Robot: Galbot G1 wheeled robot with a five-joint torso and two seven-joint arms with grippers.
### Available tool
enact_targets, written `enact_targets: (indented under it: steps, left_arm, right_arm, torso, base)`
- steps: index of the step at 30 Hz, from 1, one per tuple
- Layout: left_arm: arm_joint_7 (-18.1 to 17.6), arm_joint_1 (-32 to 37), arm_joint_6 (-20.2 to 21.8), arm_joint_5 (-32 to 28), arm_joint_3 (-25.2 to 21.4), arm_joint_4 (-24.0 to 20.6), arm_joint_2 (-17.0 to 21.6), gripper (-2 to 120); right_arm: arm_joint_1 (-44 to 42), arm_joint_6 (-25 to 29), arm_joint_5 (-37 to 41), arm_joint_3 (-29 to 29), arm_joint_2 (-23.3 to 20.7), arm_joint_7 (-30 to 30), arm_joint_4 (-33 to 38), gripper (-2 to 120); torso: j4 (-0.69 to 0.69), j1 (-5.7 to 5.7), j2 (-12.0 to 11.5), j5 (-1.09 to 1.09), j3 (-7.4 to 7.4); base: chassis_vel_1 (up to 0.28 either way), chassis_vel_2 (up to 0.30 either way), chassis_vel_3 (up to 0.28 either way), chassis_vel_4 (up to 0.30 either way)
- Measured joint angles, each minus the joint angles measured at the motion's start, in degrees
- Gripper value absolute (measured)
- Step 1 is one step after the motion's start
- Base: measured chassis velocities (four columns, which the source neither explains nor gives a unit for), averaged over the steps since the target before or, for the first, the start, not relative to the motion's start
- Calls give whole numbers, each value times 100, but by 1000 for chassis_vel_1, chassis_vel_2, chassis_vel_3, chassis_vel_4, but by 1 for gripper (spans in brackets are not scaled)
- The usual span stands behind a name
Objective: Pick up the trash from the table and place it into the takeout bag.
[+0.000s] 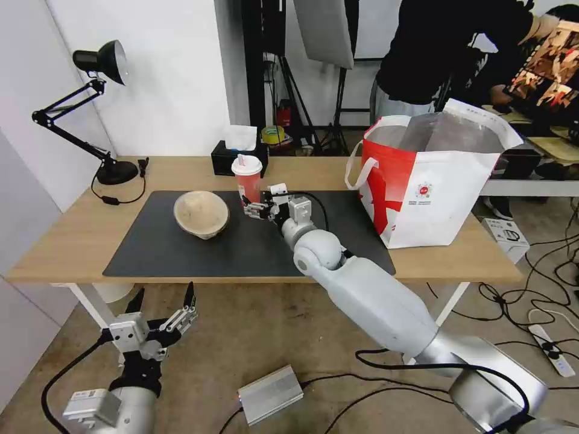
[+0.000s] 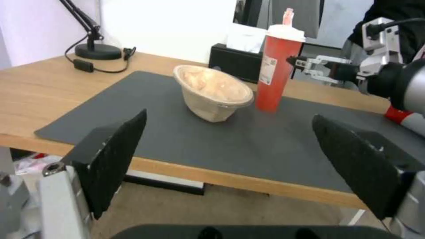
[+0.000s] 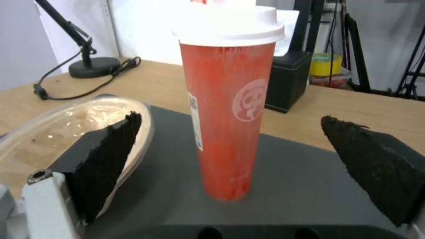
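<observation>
A tall red cup with a white lid stands on the dark-grey mat of the table. My right gripper is open at the cup's lower half; its black fingers stand on either side of the cup with gaps. A beige bowl under a clear lid lies tilted on the mat to the cup's left. The white and red takeout bag stands open at the table's right end. My left gripper is open in front of the table's front edge, above the height of the table top, facing the bowl.
A black tissue box sits just behind the cup. A black desk lamp and its cord occupy the back left corner. A silver box and cables lie on the floor. A person stands behind the bag.
</observation>
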Motion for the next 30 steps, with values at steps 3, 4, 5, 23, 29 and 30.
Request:
enact_targets:
  steps: [3, 4, 5, 23, 29, 30]
  left_arm:
    - [0, 6, -6, 11, 0, 0, -9, 100]
    - [0, 6, -6, 11, 0, 0, -9, 100]
    - [0, 7, -8, 11, -1, -2, -9, 100]
    - [2, -23, -15, 8, 7, 37, 9, 100]
    - [3, -34, -17, 6, 18, 54, 9, 100]
    - [4, -34, -17, 6, 22, 55, 9, 100]
  right_arm:
    - [34, 16, -20, 39, 137, -45, -186, 100]
    - [34, 16, -20, 39, 137, -45, -186, 100]
    - [50, 27, -34, 52, 186, -57, -255, 100]
    - [318, 225, -226, 284, 777, -300, -1174, 100]
    - [357, 281, -320, 362, 973, -358, -1407, 100]
    - [375, 296, -337, 383, 1023, -376, -1476, 100]
  torso:
    - [0, 0, 0, 0, 0]
    - [0, 0, 0, 0, 0]
    - [0, 0, 0, 0, 0]
    - [0, 0, 1, 0, 0]
    - [0, 0, 1, 0, 0]
    - [0, 0, 1, 0, 0]
  base:
    - [0, 0, 0, 0]
    - [0, 0, 0, 0]
    - [0, 0, 0, 0]
    - [0, 0, 0, 0]
    - [0, 0, 0, 0]
    - [0, 0, 0, 0]
